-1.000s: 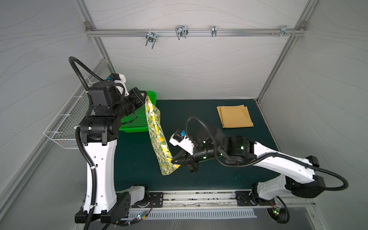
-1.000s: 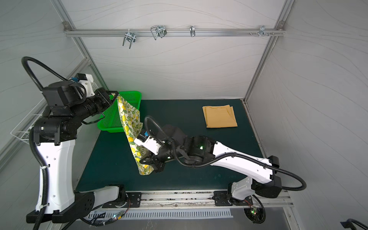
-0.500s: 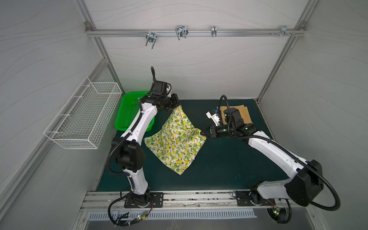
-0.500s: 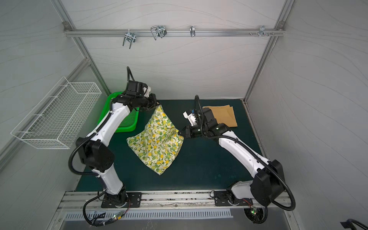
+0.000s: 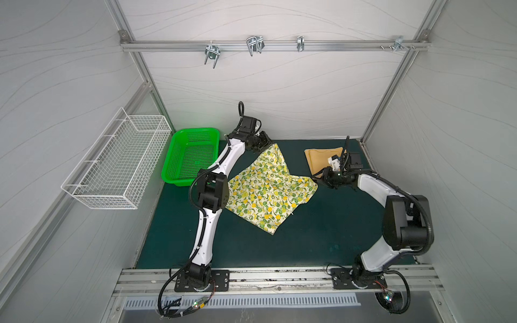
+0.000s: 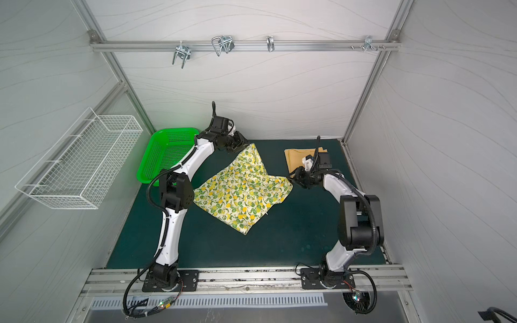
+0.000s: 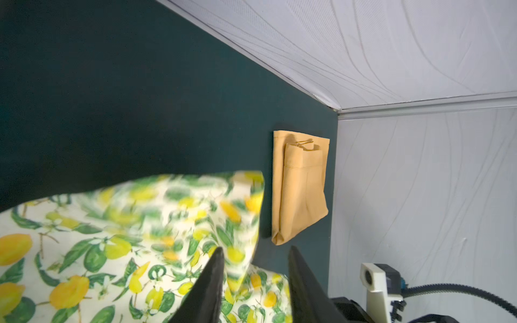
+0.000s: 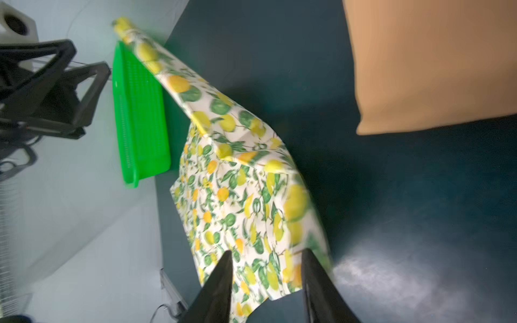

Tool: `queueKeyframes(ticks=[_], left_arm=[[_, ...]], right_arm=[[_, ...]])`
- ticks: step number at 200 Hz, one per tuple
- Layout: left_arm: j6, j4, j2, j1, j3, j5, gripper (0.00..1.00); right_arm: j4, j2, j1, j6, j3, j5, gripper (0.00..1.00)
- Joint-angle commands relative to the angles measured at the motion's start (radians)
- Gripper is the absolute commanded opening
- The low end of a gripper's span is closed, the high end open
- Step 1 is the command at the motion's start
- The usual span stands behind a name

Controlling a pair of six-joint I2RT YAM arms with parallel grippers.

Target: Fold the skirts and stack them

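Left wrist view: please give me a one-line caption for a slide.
Open jaws at the edge of the lemon-print skirt; folded mustard skirt lies flat near the table corner.

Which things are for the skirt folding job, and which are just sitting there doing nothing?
For the job:
- lemon-print skirt, lying loosely spread out
- mustard skirt, already folded

Just lying about:
- green basket, with nothing in it
- white wire basket
- metal hooks up high
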Motion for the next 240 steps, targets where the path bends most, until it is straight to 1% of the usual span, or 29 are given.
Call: queueKeyframes(ticks=[1, 9, 23, 34, 42, 50, 53, 58, 63, 67, 69, 71, 83, 113, 130, 141, 162, 180, 206, 224, 240], left_arm=[[0.009, 0.045, -0.076, 0.013, -0.019, -0.035, 0.72], [0.010, 0.056, -0.119, 0.028, -0.061, -0.043, 0.74], [0.007, 0.088, -0.209, 0.059, -0.162, -0.045, 0.75], [0.010, 0.109, -0.292, 0.081, -0.259, -0.045, 0.76], [0.021, 0.112, -0.355, 0.094, -0.328, -0.047, 0.77], [0.040, 0.107, -0.418, 0.104, -0.400, -0.055, 0.80], [0.048, 0.104, -0.442, 0.108, -0.421, -0.060, 0.85], [0.060, 0.091, -0.481, 0.113, -0.481, -0.069, 0.87], [0.071, 0.078, -0.523, 0.122, -0.524, -0.079, 0.93], [0.078, 0.071, -0.552, 0.128, -0.562, -0.085, 0.94], [0.081, 0.069, -0.570, 0.130, -0.585, -0.087, 0.95], [0.082, 0.066, -0.585, 0.135, -0.607, -0.091, 0.96], [0.073, 0.076, -0.684, 0.161, -0.742, -0.099, 0.97], [0.030, 0.151, -0.900, 0.227, -1.070, -0.084, 0.99], [0.027, 0.191, -0.989, 0.249, -1.213, -0.092, 0.99], [0.029, 0.206, -1.022, 0.260, -1.276, -0.099, 0.99], [0.040, 0.198, -1.039, 0.274, -1.337, -0.093, 0.99], [0.047, 0.199, -1.032, 0.276, -1.368, -0.095, 0.99], [0.044, 0.224, -1.018, 0.281, -1.404, -0.098, 0.99], [0.045, 0.232, -1.005, 0.283, -1.411, -0.098, 0.99], [0.051, 0.233, -0.996, 0.283, -1.410, -0.096, 0.99]], right_arm=[[-0.034, -0.020, -0.024, -0.042, 0.076, 0.059, 0.51], [-0.035, -0.038, -0.024, -0.038, 0.083, 0.062, 0.54], [-0.048, -0.085, -0.005, -0.046, 0.091, 0.080, 0.65], [-0.080, -0.127, 0.031, -0.075, 0.099, 0.121, 0.75], [-0.100, -0.155, 0.066, -0.097, 0.102, 0.142, 0.79], [-0.123, -0.185, 0.113, -0.118, 0.101, 0.172, 0.84], [-0.130, -0.196, 0.133, -0.125, 0.099, 0.187, 0.85], [-0.139, -0.215, 0.170, -0.138, 0.090, 0.210, 0.88], [-0.145, -0.232, 0.209, -0.147, 0.079, 0.234, 0.91], [-0.146, -0.248, 0.241, -0.155, 0.068, 0.254, 0.94], [-0.146, -0.255, 0.259, -0.160, 0.062, 0.265, 0.98], [-0.148, -0.261, 0.266, -0.162, 0.052, 0.277, 0.99], [-0.149, -0.295, 0.368, -0.177, 0.014, 0.342, 0.99], [-0.130, -0.338, 0.604, -0.174, -0.087, 0.454, 0.99], [-0.118, -0.337, 0.717, -0.157, -0.132, 0.511, 0.99], [-0.111, -0.327, 0.782, -0.145, -0.152, 0.550, 0.99], [-0.111, -0.293, 0.857, -0.102, -0.186, 0.573, 0.99], [-0.044, -0.289, 0.891, -0.020, -0.257, 0.541, 0.99], [0.060, -0.284, 0.928, 0.067, -0.339, 0.502, 0.99], [0.130, -0.259, 0.952, 0.119, -0.367, 0.453, 0.99], [0.167, -0.225, 0.983, 0.151, -0.369, 0.446, 0.99]])
